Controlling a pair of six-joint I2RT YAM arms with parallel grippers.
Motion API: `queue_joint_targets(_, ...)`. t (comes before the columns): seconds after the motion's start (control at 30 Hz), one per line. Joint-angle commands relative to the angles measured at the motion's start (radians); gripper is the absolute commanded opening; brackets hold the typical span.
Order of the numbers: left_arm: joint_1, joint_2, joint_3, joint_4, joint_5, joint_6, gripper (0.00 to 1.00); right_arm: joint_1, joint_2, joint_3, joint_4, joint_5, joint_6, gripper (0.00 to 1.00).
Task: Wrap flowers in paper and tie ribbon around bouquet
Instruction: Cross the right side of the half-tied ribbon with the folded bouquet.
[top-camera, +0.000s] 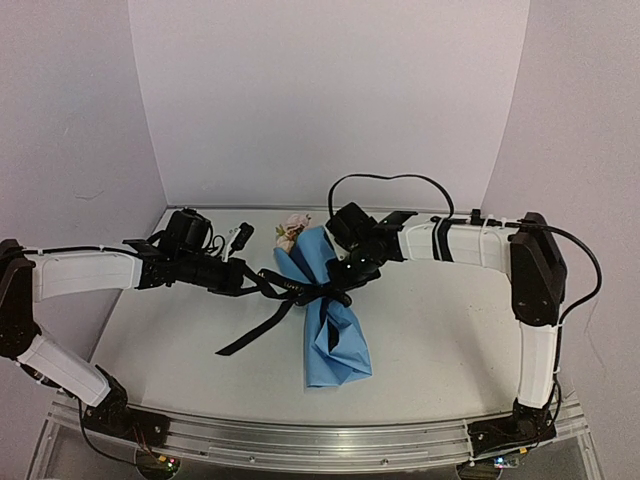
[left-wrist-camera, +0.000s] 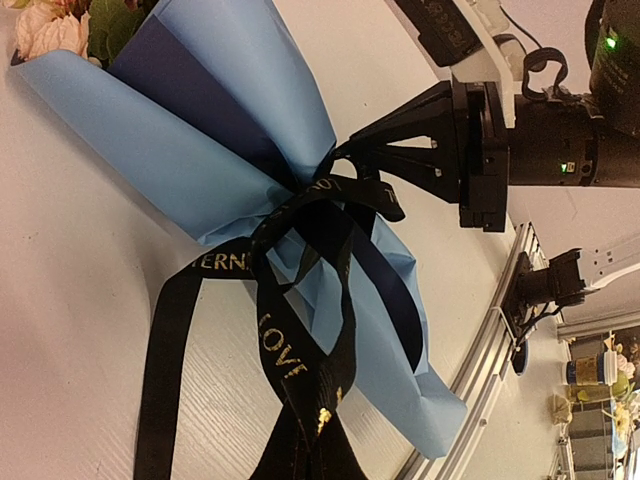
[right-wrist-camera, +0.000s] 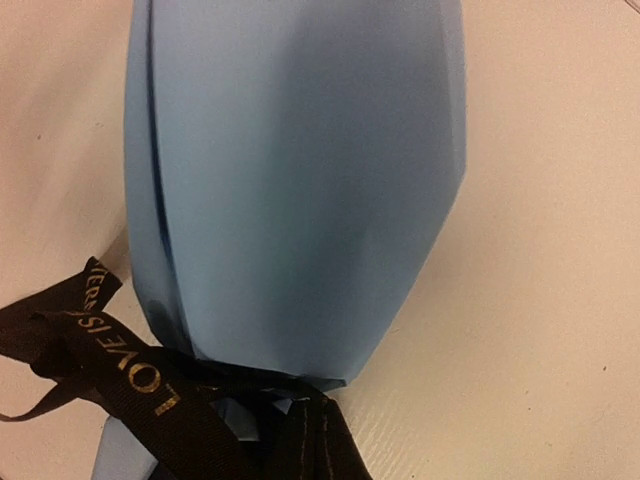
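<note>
From above, the bouquet (top-camera: 322, 300) lies flat on the table (top-camera: 440, 340). Its long axis runs from the flowers (top-camera: 293, 232) at the far end to the flared paper (top-camera: 338, 345) foot near the bases. The ribbon (top-camera: 262, 325) cinches its waist between the left gripper (top-camera: 258, 283) and right gripper (top-camera: 346, 279), apparently opposed so that a pull would tighten the knot. The left wrist view shows the right fingers pinched together on a ribbon loop at the knot. Strands converge toward the left fingers, which are at the bottom edge of the frame and closed, seemingly on them. In the right wrist view, the paper fans away ahead of the fingers, with ribbon bunched nearest them.
</note>
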Motion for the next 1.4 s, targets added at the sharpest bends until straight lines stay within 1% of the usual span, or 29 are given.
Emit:
queue_joint_targets(0.0, -0.002, -0.004, 0.043, 0.024, 0.009, 0.009, 0.00, -0.015, -0.071, -0.044, -0.010, 0.145, 0.152, 0.00)
queue_joint_targets(0.13, -0.002, -0.002, 0.037, 0.033, 0.007, 0.003, 0.00, -0.031, -0.124, -0.112, -0.014, 0.204, 0.298, 0.00)
queue_joint_targets(0.3, -0.002, 0.000, 0.034, 0.035, -0.012, -0.005, 0.00, -0.040, -0.159, -0.171, -0.024, 0.244, 0.423, 0.00)
queue_joint_targets(0.47, -0.001, 0.008, 0.024, 0.026, -0.034, -0.015, 0.00, -0.040, -0.174, -0.203, -0.026, 0.257, 0.499, 0.00)
queue_joint_targets(0.63, -0.002, 0.011, 0.016, 0.035, -0.033, -0.022, 0.00, -0.040, -0.190, -0.243, -0.024, 0.256, 0.536, 0.00)
queue_joint_targets(0.77, -0.001, 0.017, 0.019, 0.038, -0.031, -0.022, 0.00, -0.040, -0.203, -0.267, -0.001, 0.243, 0.510, 0.01)
queue_joint_targets(0.87, -0.001, 0.031, 0.033, 0.048, -0.012, -0.021, 0.00, -0.039, -0.222, -0.286, 0.049, 0.215, 0.462, 0.13)
queue_joint_targets(1.0, -0.002, 0.046, 0.058, 0.062, 0.015, -0.017, 0.00, -0.039, -0.232, -0.261, 0.071, 0.206, 0.375, 0.26)
queue_joint_targets(1.1, -0.002, 0.059, 0.080, 0.059, 0.028, -0.011, 0.00, -0.039, -0.233, -0.241, 0.079, 0.198, 0.314, 0.32)
queue_joint_targets(1.2, -0.002, 0.070, 0.101, 0.049, 0.026, -0.006, 0.00, -0.040, -0.218, -0.215, 0.103, 0.132, 0.224, 0.39)
queue_joint_targets(1.37, -0.002, 0.089, 0.132, 0.022, -0.018, -0.007, 0.00, -0.063, -0.170, -0.174, 0.144, -0.018, 0.121, 0.41)
